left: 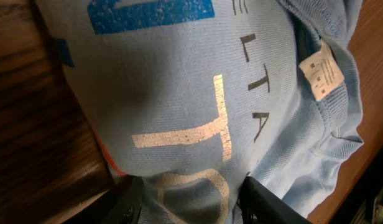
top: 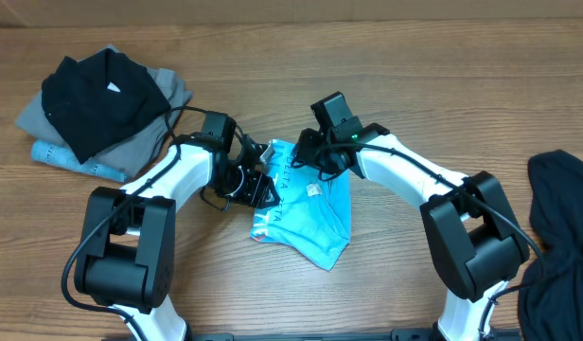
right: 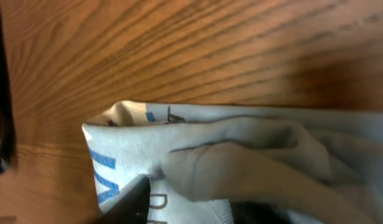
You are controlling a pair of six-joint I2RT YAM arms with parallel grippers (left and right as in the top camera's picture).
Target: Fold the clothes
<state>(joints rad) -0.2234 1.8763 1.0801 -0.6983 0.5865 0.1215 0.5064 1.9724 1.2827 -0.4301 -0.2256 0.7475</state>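
The clothes at hand are a light blue T-shirt (top: 309, 216) with white and blue lettering, lying folded in a small bundle at the table's middle. My left gripper (top: 260, 187) is at the bundle's left edge. In the left wrist view its fingers (left: 132, 202) stand apart over the printed cloth (left: 198, 93), open. The collar tag (left: 320, 70) shows at the upper right. My right gripper (top: 309, 157) is at the bundle's top edge. Its fingers (right: 134, 198) are closing, with a thick fold of the shirt (right: 241, 168) lying between them.
A pile of black, grey and denim-blue garments (top: 100, 102) sits at the far left. Another black garment (top: 561, 223) lies at the right edge. Bare wooden table (top: 415, 76) surrounds the shirt.
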